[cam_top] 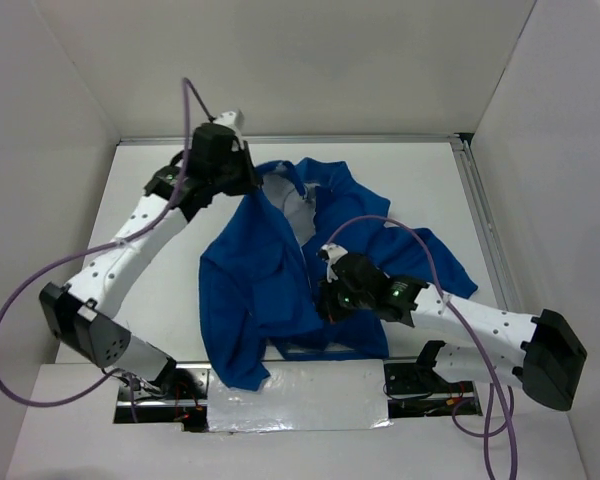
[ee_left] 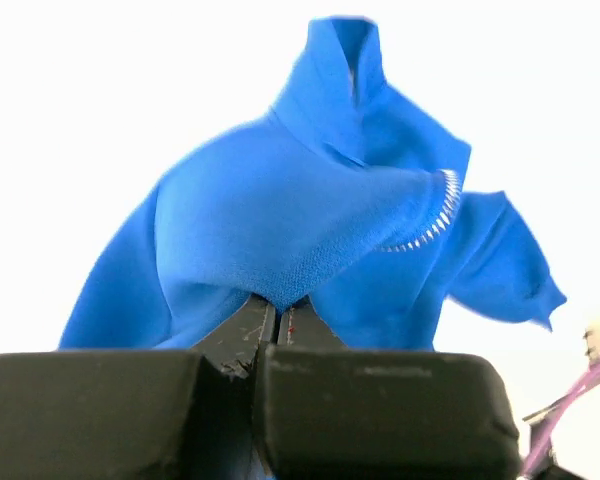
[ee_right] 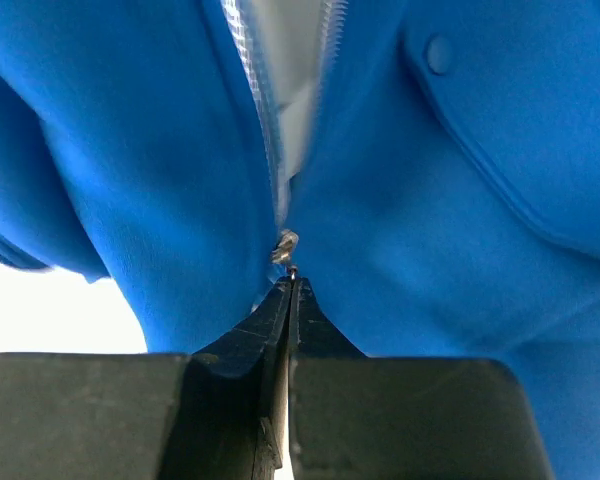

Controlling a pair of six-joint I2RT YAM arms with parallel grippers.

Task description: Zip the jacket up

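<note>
White table [cam_top: 400, 180] carries jacket [cam_top: 255, 270], front open. Left gripper [ee_left: 278, 305] pinches far-end fabric, likely as an anchor; right gripper [ee_right: 292, 288] pinches zipper pull [ee_right: 285, 246] near the hem, set to draw it farward.

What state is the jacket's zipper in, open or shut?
Mostly open. On the jacket, the zipper slider sits low, and above it the teeth part over white lining.

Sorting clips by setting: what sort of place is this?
Likely a lab robot cell: plain white panels wall in a white table, where a left arm and right arm work on a blue jacket.
</note>
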